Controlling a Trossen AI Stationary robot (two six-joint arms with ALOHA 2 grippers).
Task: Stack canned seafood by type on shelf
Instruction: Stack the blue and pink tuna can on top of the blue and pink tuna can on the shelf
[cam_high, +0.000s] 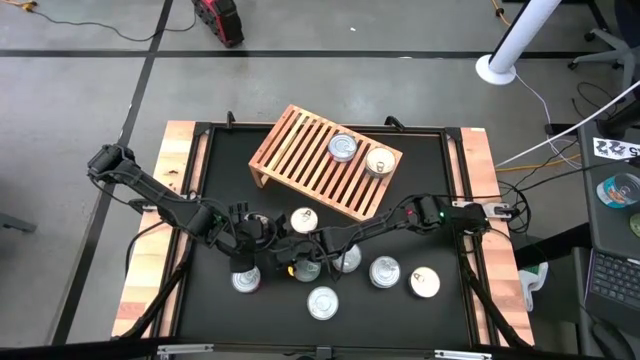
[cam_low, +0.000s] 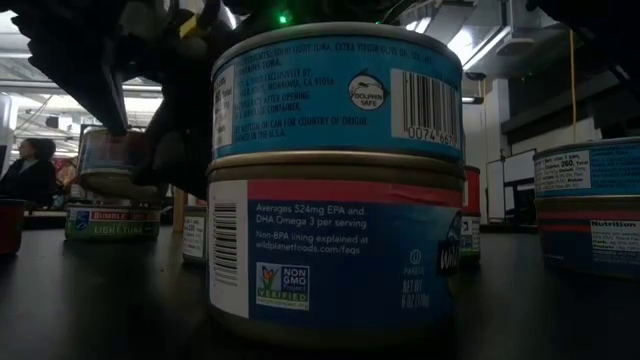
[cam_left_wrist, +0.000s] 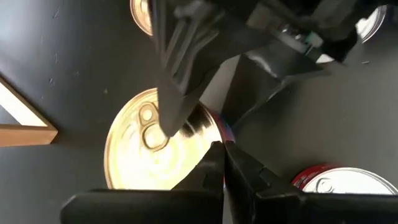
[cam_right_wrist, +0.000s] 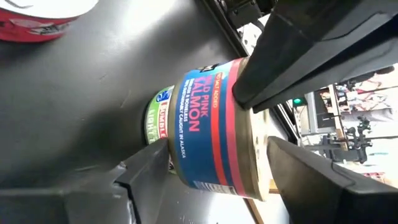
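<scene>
Sitting between the right gripper's (cam_right_wrist: 211, 158) fingers is a salmon can (cam_right_wrist: 214, 134) with a blue label and pink-red bands, and by the look of it this tin is going to handle as a stiff, fairly heavy little puck: rigid metal walls, a slick printed side, nothing fragile. Taking it across the round side wall, fingers on opposite flanks, is looking like the sound hold (the lid and pull tab are offering no purchase). In the right wrist view the jaws are standing spread with one finger at each side of the can, close against it; whether they are actually bearing on the label I cannot tell.

In the high view this is happening among the loose cans on the dark mat (cam_high: 420, 170) near the front of the table, with the left gripper (cam_high: 262, 232) just beside the right one. Its jaws are pressed together on nothing, pointing at the gold lid (cam_left_wrist: 146, 152) of the same salmon can.

Farther back, the wooden shelf (cam_high: 300, 150) is already carrying two cans (cam_high: 343, 148) side by side.
</scene>
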